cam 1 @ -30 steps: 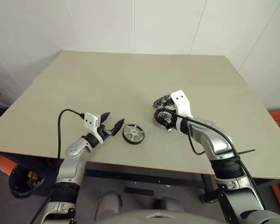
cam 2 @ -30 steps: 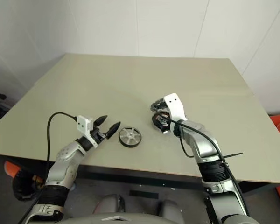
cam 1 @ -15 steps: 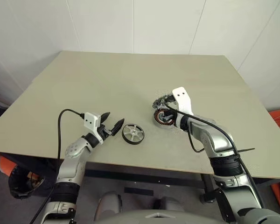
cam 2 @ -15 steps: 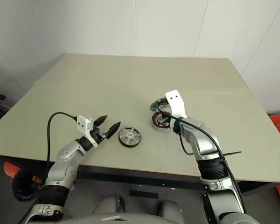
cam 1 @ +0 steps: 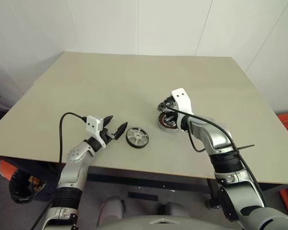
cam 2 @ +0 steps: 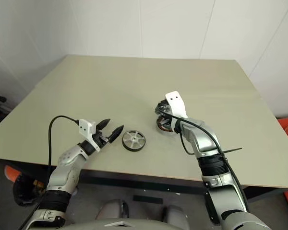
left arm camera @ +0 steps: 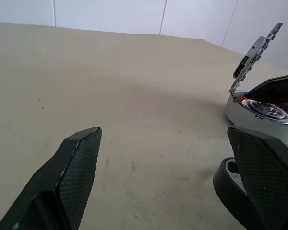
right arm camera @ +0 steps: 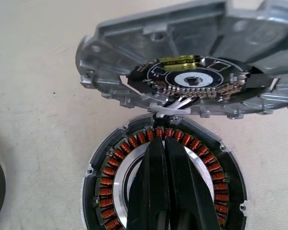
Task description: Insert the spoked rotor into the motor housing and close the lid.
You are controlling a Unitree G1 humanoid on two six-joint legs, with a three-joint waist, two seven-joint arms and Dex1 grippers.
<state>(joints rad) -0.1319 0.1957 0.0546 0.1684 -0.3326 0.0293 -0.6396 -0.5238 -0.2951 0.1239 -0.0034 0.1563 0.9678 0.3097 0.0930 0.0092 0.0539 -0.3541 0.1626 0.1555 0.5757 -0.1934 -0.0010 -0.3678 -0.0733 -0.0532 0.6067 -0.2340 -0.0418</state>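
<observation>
Both arms silver-grey metal with black ribbed bands at the forearms. Left hand (cam 1: pixel 114 128) has two black pointed fingers with textured pads (left arm camera: pixel 79 170), white camera block on wrist, black cable looping off it. Right hand (right arm camera: pixel 165 182) same black fingers, white wrist block, black cable.

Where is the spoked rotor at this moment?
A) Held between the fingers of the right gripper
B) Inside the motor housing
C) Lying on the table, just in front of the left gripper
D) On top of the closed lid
C: the spoked rotor lies flat on the table just ahead of the open left gripper, apart from the motor housing, whose lid stands open.
</observation>
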